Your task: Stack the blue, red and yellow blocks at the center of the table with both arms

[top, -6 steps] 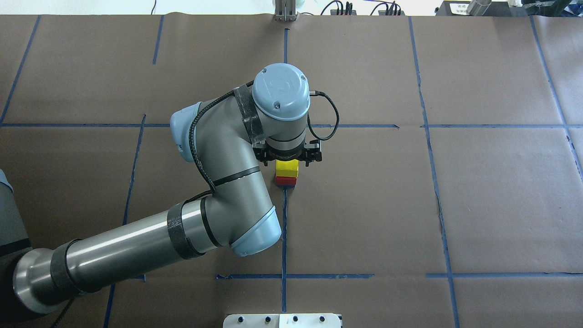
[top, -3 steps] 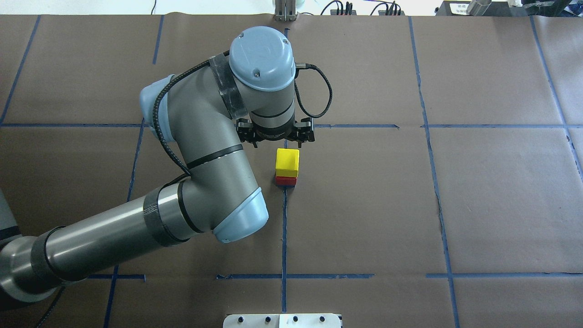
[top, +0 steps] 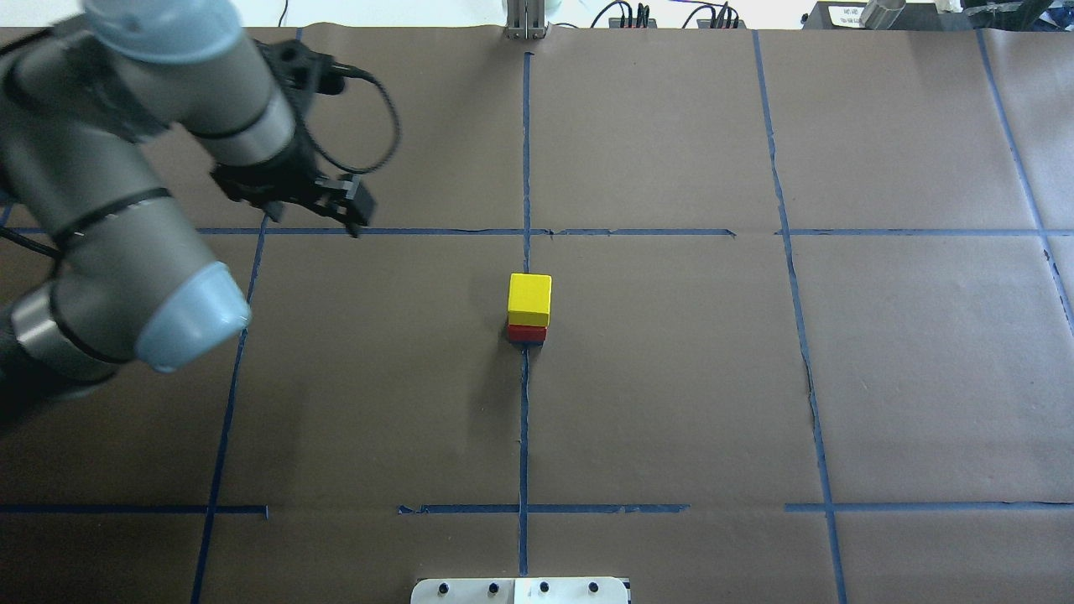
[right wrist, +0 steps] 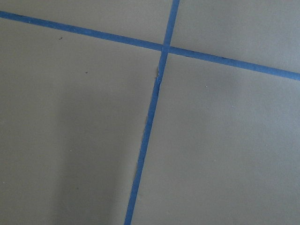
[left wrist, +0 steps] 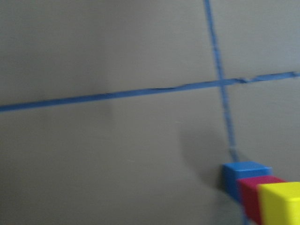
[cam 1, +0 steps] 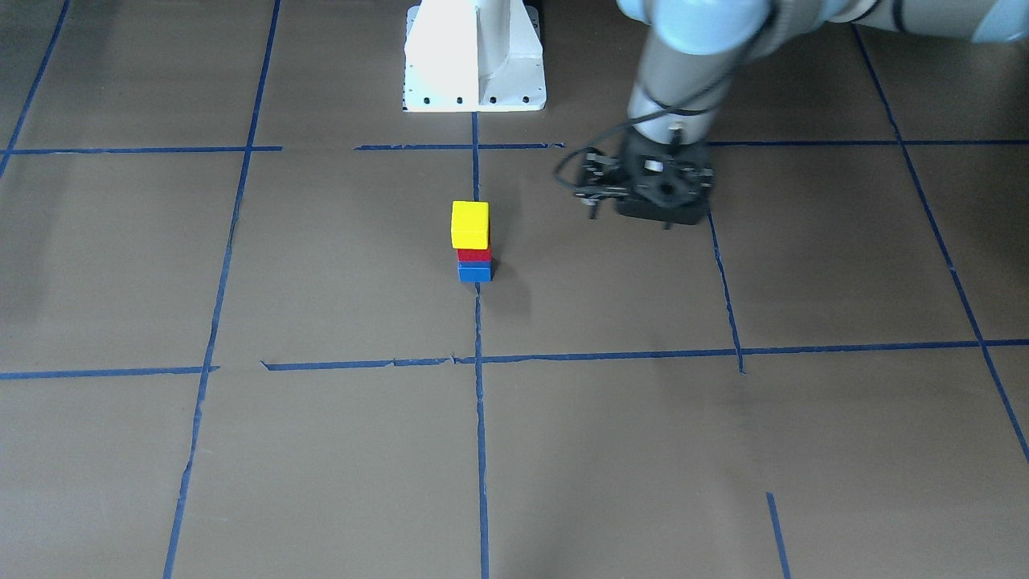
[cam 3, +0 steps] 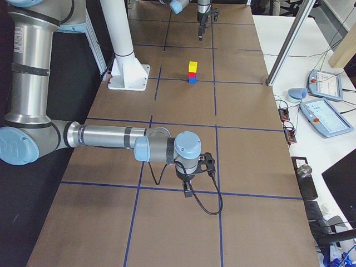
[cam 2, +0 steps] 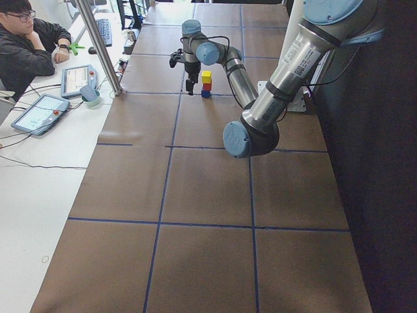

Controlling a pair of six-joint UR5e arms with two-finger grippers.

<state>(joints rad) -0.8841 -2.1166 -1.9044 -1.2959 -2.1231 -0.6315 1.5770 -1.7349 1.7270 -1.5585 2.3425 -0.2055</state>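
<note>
A stack stands at the table's centre: the yellow block (cam 1: 470,224) on the red block (cam 1: 474,255) on the blue block (cam 1: 475,273). From overhead the yellow block (top: 529,299) and an edge of the red block (top: 526,333) show; the blue one is hidden. The left wrist view shows the stack (left wrist: 255,194) at its lower right. My left gripper (top: 289,197) hangs open and empty, well to the left of the stack and apart from it; it also shows from the front (cam 1: 655,203). My right gripper (cam 3: 188,192) hangs over bare table far from the stack; I cannot tell whether it is open or shut.
The white robot base plate (cam 1: 474,56) is at the table's near edge. Blue tape lines (top: 524,419) mark a grid on the brown paper. A metal post (top: 525,21) stands at the far edge. An operator (cam 2: 26,45) sits beyond the table with tablets.
My left gripper has let go of the yellow block, risen and swung away to the left. The yellow block stays on the red block.
</note>
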